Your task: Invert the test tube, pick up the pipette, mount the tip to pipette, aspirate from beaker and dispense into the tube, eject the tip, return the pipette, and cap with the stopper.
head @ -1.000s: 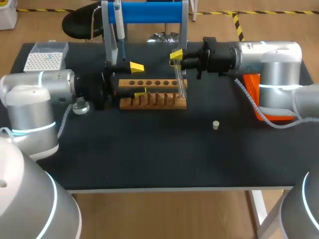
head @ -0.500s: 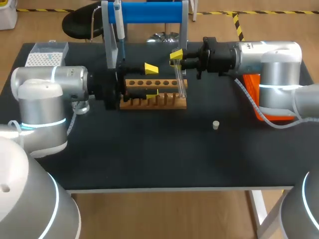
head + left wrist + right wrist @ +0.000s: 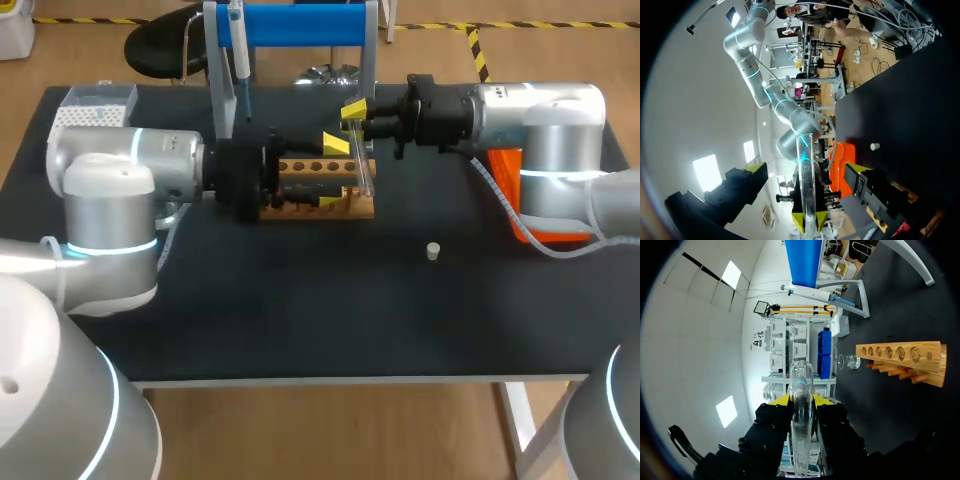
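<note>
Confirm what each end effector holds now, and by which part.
Right end effector is shut on the test tube, gripping it near one end. Left end effector is open and holds nothing.

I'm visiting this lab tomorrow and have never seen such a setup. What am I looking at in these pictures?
A two-armed robot stands at a black table. One picture looks down from above; the two round ones come from cameras on its wrists. The right gripper holds a glass test tube at a wooden rack. The left gripper, open, is close beside the tube. A small stopper lies on the table, and a pipette hangs on a blue stand.
</note>
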